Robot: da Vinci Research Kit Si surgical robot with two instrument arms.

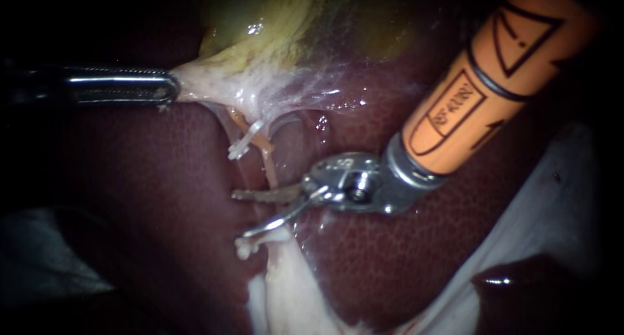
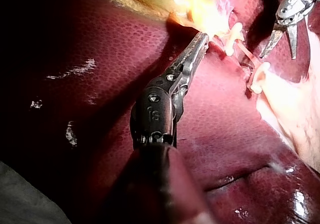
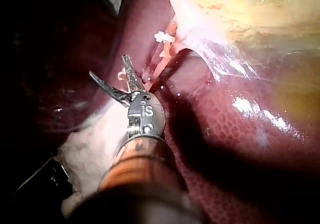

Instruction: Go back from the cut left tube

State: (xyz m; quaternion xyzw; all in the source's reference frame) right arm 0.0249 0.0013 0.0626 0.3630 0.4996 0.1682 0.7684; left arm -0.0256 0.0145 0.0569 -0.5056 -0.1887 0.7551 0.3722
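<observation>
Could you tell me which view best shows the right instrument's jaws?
The endoscope view: the right instrument shows both open jaws side-on. The right wrist view sees them from behind, the left wrist view from afar.

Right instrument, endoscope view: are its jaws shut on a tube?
No. The right instrument has its jaws spread, with a clear gap between them and nothing gripped.
</observation>
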